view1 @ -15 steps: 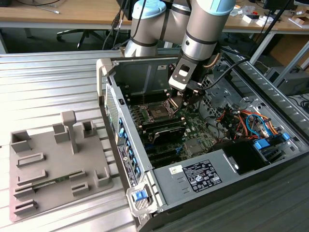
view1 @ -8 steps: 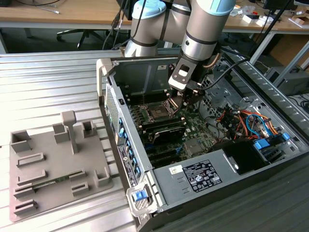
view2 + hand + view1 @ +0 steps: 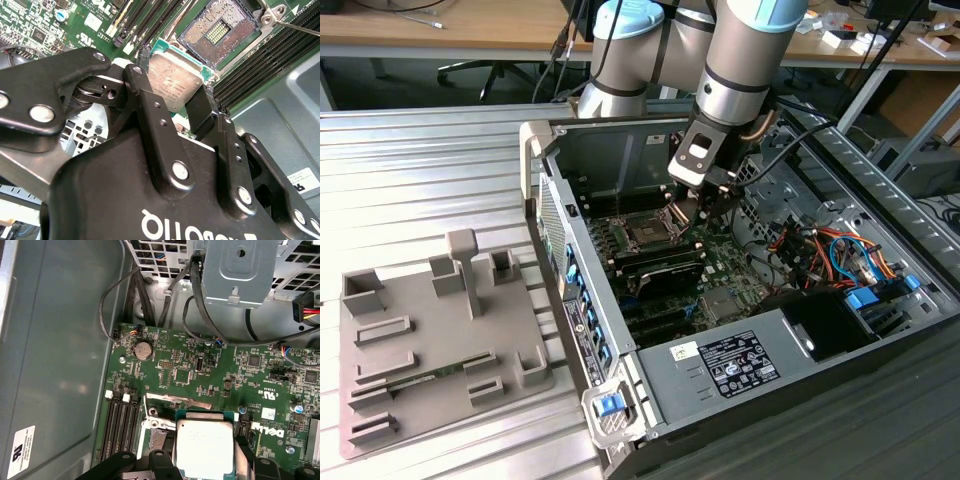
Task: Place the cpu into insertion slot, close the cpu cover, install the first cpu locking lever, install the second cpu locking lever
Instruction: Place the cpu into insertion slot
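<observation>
Grey metal fills my grip: my jaws are clenched on the cpu [image 3: 176, 82], my fingers [image 3: 146, 102] pinching two opposite edges so that nothing presses on its flat top or its underside. Starting at the exterior view's left, well apart from my gripper [image 3: 696, 208], a grey holder tray [image 3: 420, 350] lies on the ribbed table [image 3: 420, 170] beside the open computer case [image 3: 545, 200]; it plays no part in my hold. Nearer, on that same side of my jaws and below them, sits the insertion slot [image 3: 648, 232]. Its field of contacts is bare in the second wrist view, so no chip is seated, and I judge the cpu cover is swung aside, though I cannot pick it out for certain. The chip hangs near that slot, apart from it and not over its middle. Beyond the slot from my jaws a thin metal rod [image 3: 296, 28], a locking lever by my judgement, looks unlatched, which would be why the slot lies open to me. Farther to the exterior view's right of my jaws, coloured cables [image 3: 840, 250] crowd the case, well clear of my grip.
</observation>
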Motion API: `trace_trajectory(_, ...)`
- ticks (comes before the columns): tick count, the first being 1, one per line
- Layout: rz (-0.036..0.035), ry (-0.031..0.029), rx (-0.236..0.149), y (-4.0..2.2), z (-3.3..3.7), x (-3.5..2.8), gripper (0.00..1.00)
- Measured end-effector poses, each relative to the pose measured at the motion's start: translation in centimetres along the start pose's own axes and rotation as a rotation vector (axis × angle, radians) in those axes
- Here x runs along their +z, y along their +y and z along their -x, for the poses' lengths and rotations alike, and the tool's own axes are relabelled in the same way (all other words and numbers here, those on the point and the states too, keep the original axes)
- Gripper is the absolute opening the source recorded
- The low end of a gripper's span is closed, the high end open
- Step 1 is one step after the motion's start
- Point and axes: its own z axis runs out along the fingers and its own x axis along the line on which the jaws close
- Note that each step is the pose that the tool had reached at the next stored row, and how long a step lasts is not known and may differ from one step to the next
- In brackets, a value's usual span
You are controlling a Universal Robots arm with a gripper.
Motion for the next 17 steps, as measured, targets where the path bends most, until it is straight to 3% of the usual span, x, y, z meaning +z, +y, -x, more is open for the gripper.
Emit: trace_trajectory(17, -0.0005, -0.0035, 0.047, 0.0, 0.0, 0.06, 0.54)
